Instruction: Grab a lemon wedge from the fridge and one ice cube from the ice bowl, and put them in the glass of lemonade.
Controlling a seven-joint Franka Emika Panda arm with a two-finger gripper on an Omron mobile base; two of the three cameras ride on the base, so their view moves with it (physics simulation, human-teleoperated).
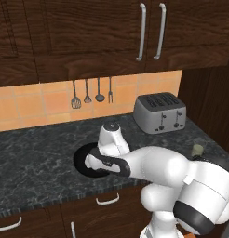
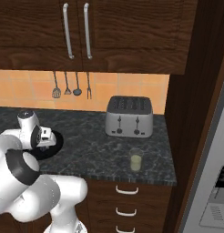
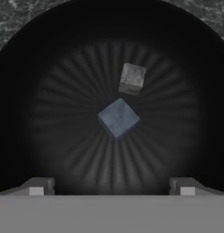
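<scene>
Left of the toaster (image 1: 160,113), the ice bowl (image 3: 22,91) is hovered over by the gripper (image 3: 112,186), its fingers spread wide with nothing between them. Two cubes are seen in the bowl; the central ice cube (image 3: 118,117) is not yet gripped. Right of and in front of the toaster, the glass of lemonade (image 2: 136,161) stands on the counter; no wedge or ice can be made out in it, so both fetches are judged outstanding.

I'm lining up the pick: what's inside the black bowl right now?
In the hand view, the ice bowl holds two ice cubes: one at its centre, another just beyond it. The open tool hangs over them. The near rim is cut off.
</scene>
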